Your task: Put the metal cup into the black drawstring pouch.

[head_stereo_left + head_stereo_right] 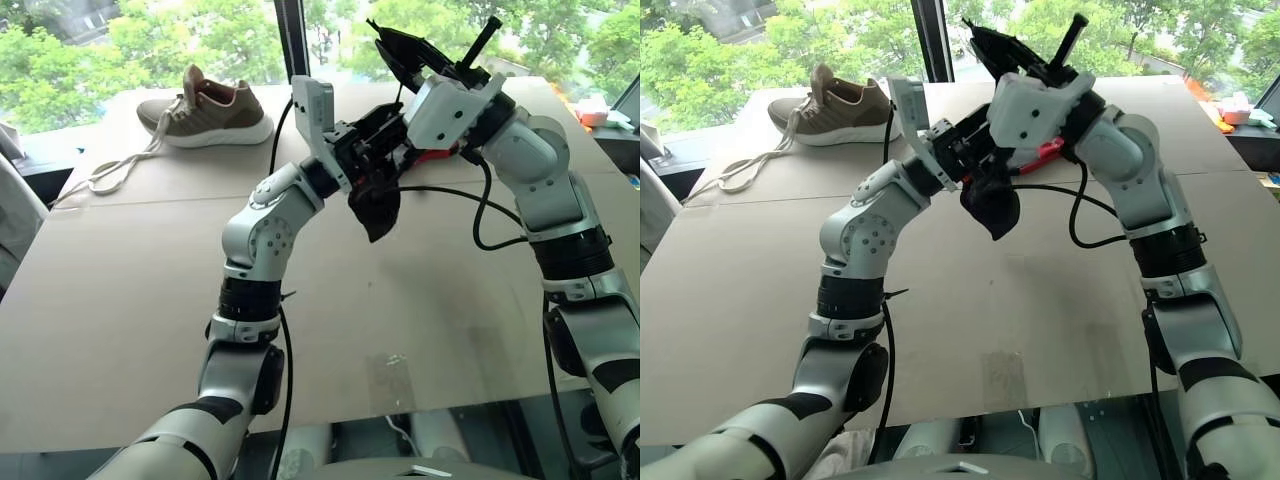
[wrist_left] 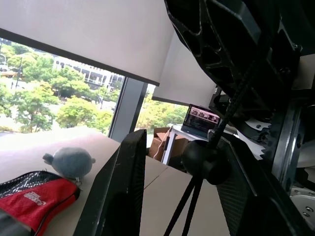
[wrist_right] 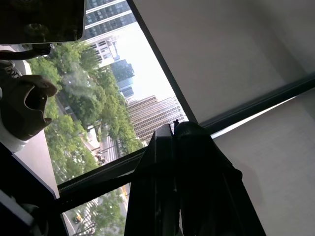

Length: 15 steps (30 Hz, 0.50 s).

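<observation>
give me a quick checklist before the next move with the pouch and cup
1. Small soft black fabric drawstring pouch lifted off the cardboard-covered table: ok, it hangs between the two arms.
2. Right gripper shut on the pouch: jaws shut, ok; what they pinch, cannot tell.
3. Left gripper jaws apart: ok, a black cord toggle sits between them.
4. Pouch mouth open: cannot tell.
5. Shiny silver metal cup located: cannot tell.
6. Beige lace-up sneaker away from the pouch: ok, far left of table.
</observation>
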Each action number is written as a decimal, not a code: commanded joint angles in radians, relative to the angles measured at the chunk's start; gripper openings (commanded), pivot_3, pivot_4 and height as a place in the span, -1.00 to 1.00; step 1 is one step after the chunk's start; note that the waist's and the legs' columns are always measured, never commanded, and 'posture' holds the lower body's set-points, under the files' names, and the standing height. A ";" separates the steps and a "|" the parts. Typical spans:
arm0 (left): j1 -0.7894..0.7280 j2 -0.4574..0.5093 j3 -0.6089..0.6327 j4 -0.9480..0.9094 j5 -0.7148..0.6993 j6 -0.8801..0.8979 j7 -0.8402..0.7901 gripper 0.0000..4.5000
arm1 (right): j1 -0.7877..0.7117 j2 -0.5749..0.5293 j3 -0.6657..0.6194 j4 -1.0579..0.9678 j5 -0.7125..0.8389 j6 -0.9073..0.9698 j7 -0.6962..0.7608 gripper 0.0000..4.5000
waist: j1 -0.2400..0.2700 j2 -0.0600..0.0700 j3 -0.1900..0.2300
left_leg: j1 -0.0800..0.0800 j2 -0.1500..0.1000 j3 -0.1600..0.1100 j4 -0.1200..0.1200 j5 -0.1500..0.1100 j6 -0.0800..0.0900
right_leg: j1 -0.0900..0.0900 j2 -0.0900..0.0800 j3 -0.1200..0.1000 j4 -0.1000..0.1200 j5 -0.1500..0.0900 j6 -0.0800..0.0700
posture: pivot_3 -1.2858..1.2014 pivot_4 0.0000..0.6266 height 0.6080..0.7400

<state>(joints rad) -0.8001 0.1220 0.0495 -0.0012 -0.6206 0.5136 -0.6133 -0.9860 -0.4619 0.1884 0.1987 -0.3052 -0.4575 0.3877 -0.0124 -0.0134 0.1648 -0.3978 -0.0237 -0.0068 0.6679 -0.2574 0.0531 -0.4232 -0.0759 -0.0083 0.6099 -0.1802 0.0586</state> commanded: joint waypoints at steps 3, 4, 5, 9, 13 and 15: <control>-0.020 -0.009 0.005 -0.037 -0.020 -0.021 -0.020 -0.76 | -0.004 0.002 -0.024 -0.035 0.015 0.009 -0.004 -1.00 | 0.000 0.000 0.000 | 0.000 0.000 0.000 0.000 0.000 0.000 | 0.000 0.000 0.000 0.000 0.000 0.000 | 0.03 -0.52 1.00; -0.018 -0.007 0.003 -0.037 -0.019 -0.020 -0.023 -0.91 | -0.004 0.002 -0.024 -0.036 0.015 0.011 -0.004 -1.00 | 0.000 0.000 0.000 | 0.000 0.000 0.000 0.000 0.000 0.000 | 0.000 0.000 0.000 0.000 0.000 0.000 | 0.03 -0.52 1.00; -0.016 -0.007 0.001 -0.037 -0.018 -0.020 -0.025 -0.91 | -0.003 0.002 -0.024 -0.038 0.015 0.012 -0.004 -1.00 | 0.000 0.000 0.000 | 0.000 0.000 0.000 0.000 0.000 0.000 | 0.000 0.000 0.000 0.000 0.000 0.000 | 0.03 -0.52 1.00; -0.009 0.006 -0.017 -0.032 0.015 -0.022 -0.023 -0.91 | -0.002 0.001 -0.026 -0.042 0.017 0.016 -0.003 -1.00 | 0.000 0.000 0.000 | 0.000 0.000 0.000 0.000 0.000 0.000 | 0.000 0.000 0.000 0.000 0.000 0.000 | 0.03 -0.52 1.00; 0.011 0.043 -0.049 -0.023 0.076 -0.037 -0.029 -0.91 | -0.017 0.005 -0.051 -0.031 0.042 0.034 -0.014 -1.00 | 0.000 0.000 0.000 | 0.000 0.000 0.000 0.000 0.000 0.000 | 0.000 0.000 0.000 0.000 0.000 0.000 | 0.03 -0.52 1.00; 0.040 0.087 -0.097 -0.010 0.152 -0.066 -0.047 -0.91 | -0.040 0.016 -0.091 -0.022 0.084 0.069 -0.033 -1.00 | -0.001 0.000 0.000 | 0.000 0.000 0.000 0.000 0.000 0.000 | 0.000 0.000 0.000 0.000 0.000 0.000 | 0.03 -0.52 1.00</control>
<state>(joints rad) -0.7826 0.1855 -0.0139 -0.0014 -0.5261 0.4794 -0.6398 -0.9775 -0.4474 0.1759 0.1993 -0.2767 -0.4128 0.3842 -0.0134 -0.0133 0.1648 -0.3975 -0.0237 -0.0067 0.6677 -0.2573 0.0531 -0.4233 -0.0757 -0.0082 0.6103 -0.1802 0.0585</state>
